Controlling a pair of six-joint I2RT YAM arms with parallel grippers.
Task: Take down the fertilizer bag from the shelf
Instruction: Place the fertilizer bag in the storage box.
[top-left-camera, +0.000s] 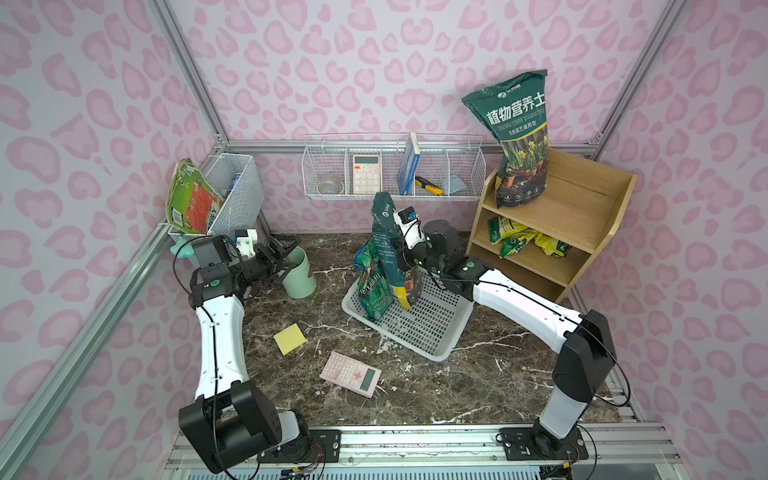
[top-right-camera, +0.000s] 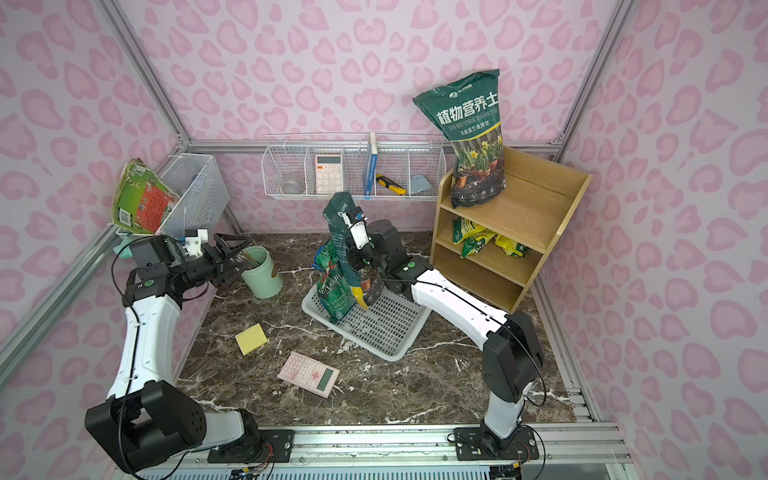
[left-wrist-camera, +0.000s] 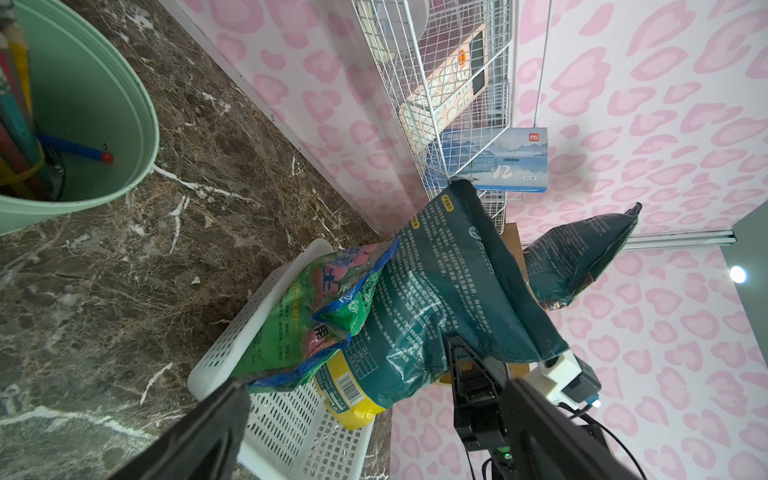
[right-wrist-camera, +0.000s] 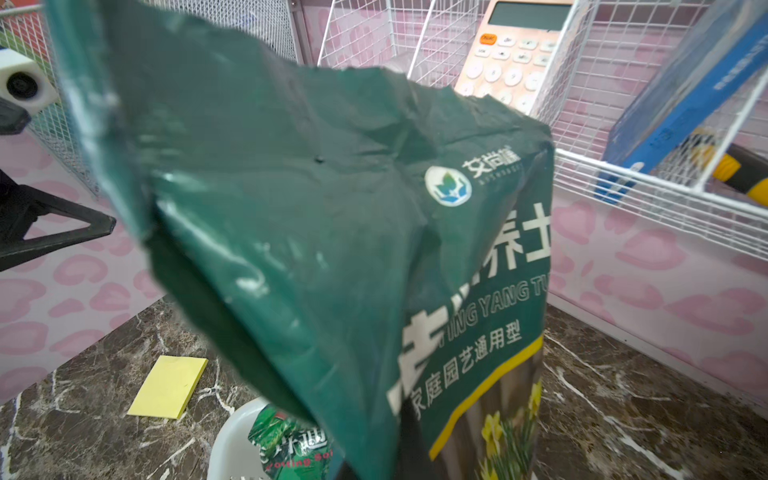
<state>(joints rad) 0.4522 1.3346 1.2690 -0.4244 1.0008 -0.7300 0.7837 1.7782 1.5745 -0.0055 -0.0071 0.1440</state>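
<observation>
one fertilizer bag (top-left-camera: 384, 249) over basket (top-left-camera: 436, 336), side edge in right end effector (top-left-camera: 395, 235)

Dark-green fertilizer bag (top-left-camera: 383, 235) upright in basket (top-left-camera: 436, 355), near light-wood shelf (top-left-camera: 573, 208)

Light was even and soft in both top views, and I saw only faint shadows on the marble tabletop (top-left-camera: 478, 386) around the white tray (top-left-camera: 432, 356). Above that tray, the dark green bag (right-wrist-camera: 291, 187) blurred near the right wrist lens; one lamp (left-wrist-camera: 737, 274) flared in the left wrist view.
</observation>
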